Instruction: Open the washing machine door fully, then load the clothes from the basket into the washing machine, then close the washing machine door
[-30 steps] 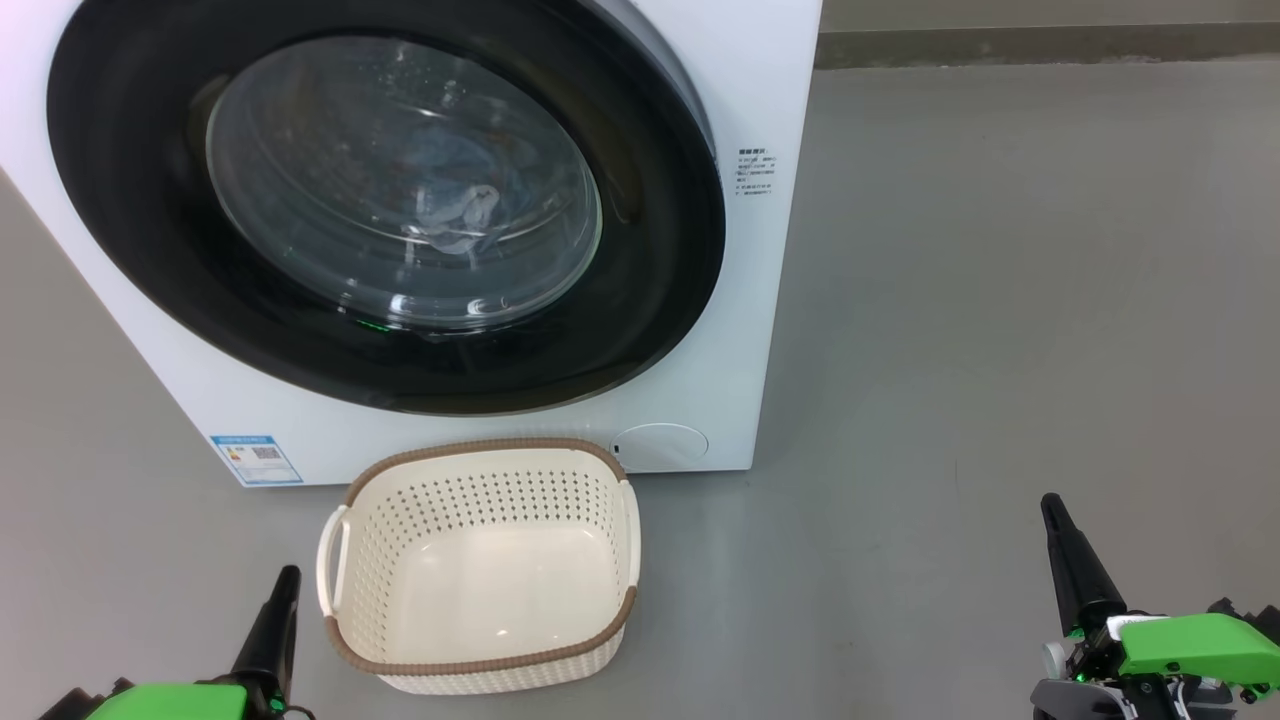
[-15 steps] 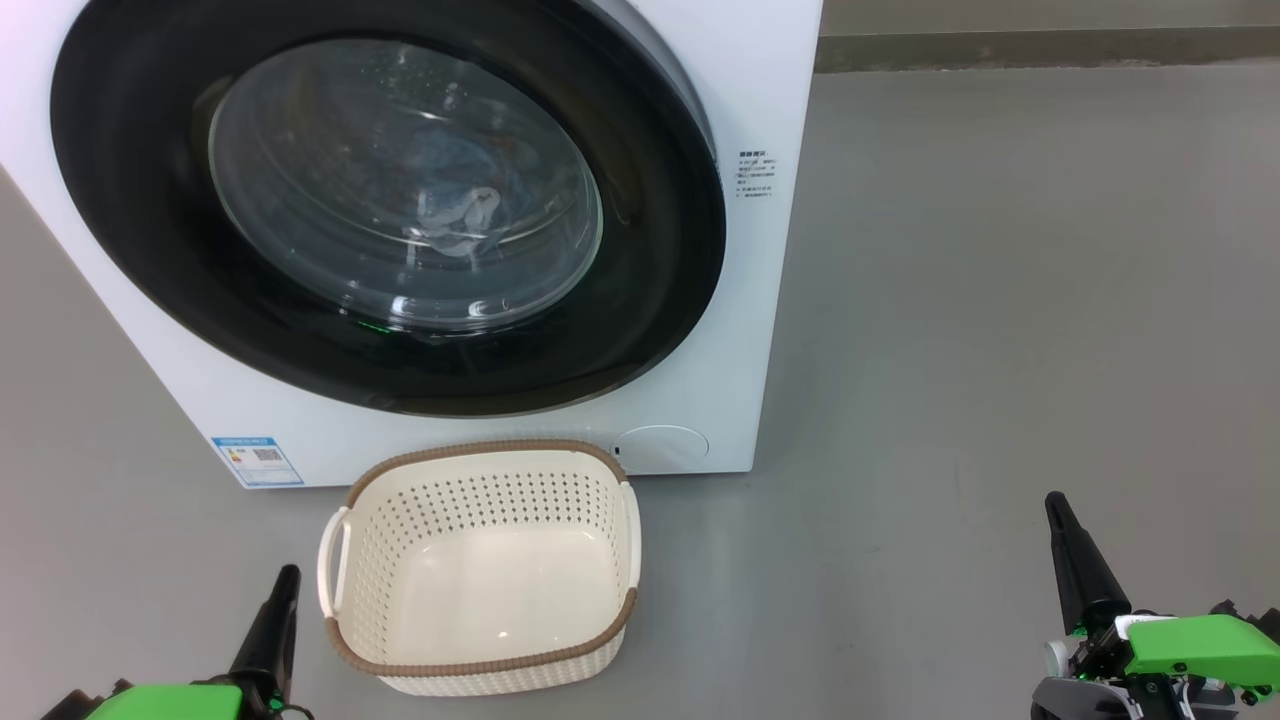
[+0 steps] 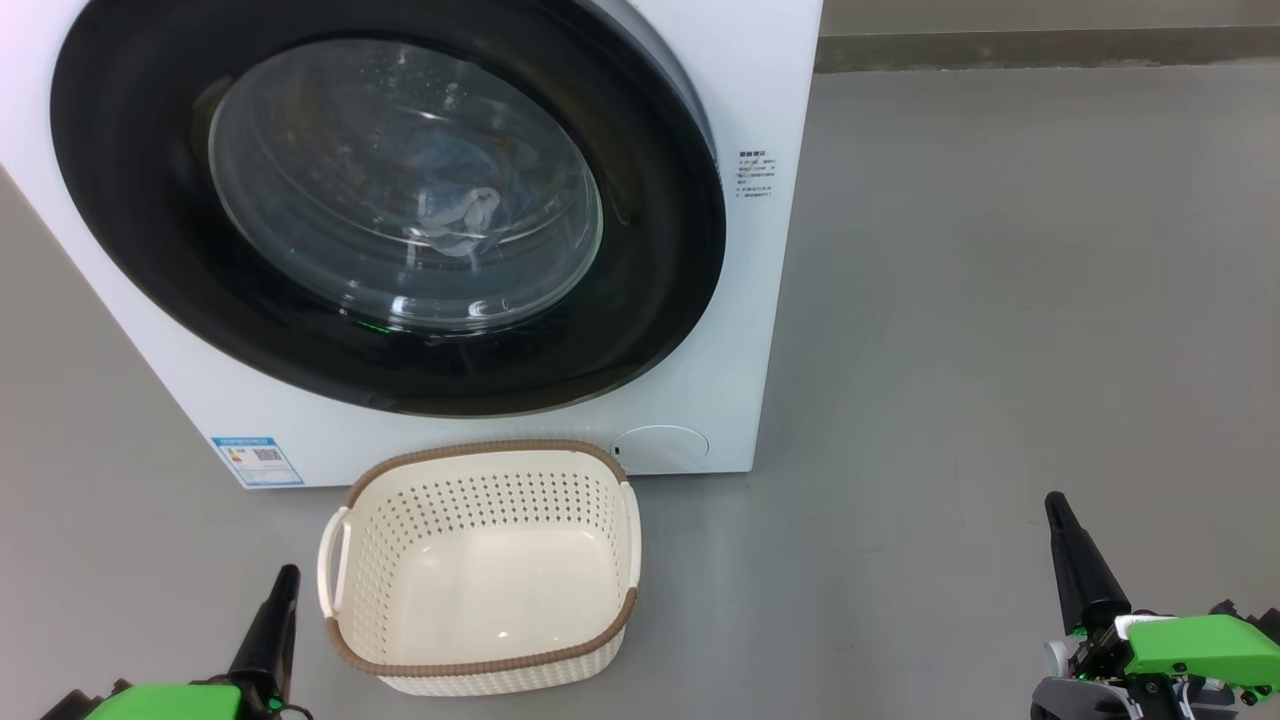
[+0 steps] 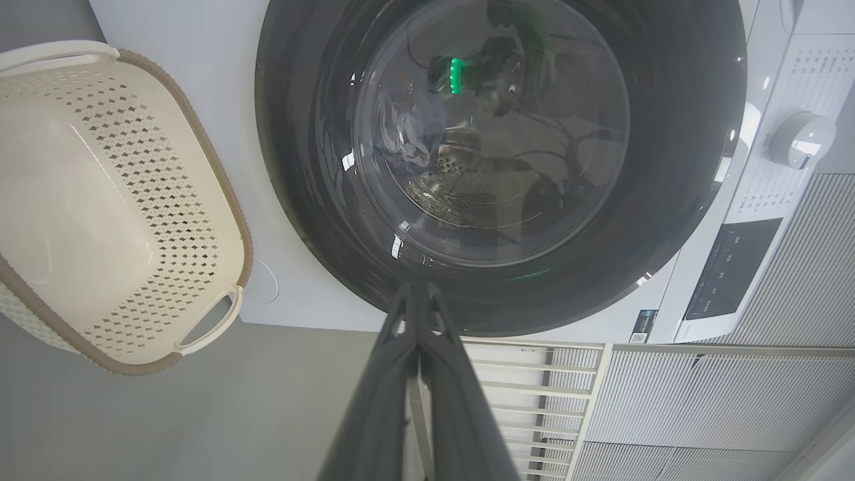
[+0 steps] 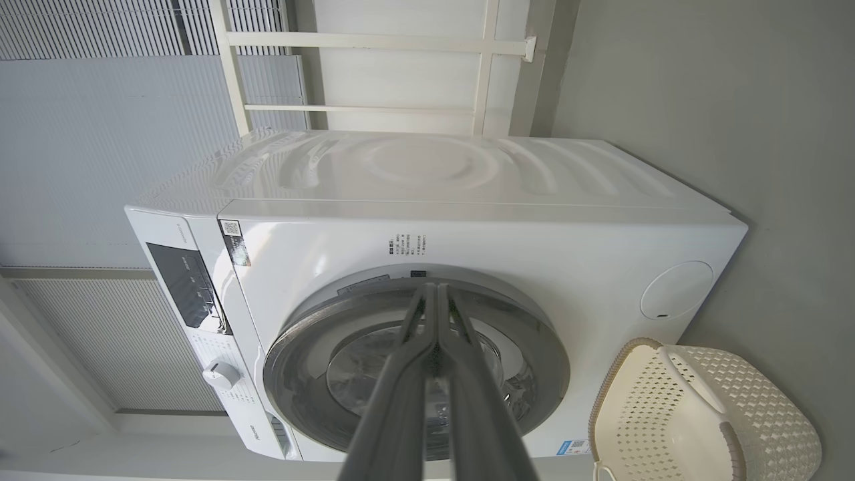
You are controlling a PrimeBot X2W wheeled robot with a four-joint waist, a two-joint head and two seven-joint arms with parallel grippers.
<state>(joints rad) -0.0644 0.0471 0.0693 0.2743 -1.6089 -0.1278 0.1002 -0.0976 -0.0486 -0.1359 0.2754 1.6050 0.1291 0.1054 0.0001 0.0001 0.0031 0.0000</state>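
We see a smooth grey floor (image 3: 1000,300) spreading wide across the head view, matte, with soft pale reflections. Along its far edge runs a darker grey skirting strip (image 3: 1040,47), and a lighter wall (image 3: 1040,12) begins just above that. In the right wrist view, a white frame (image 5: 374,43) of straight bars stands against a pale surface, its bars meeting at right angles. Beside it we find ribbed white panels (image 5: 100,133) with fine, close-set grooves. The left wrist view shows more ribbed panels and white bars across its lower right part.
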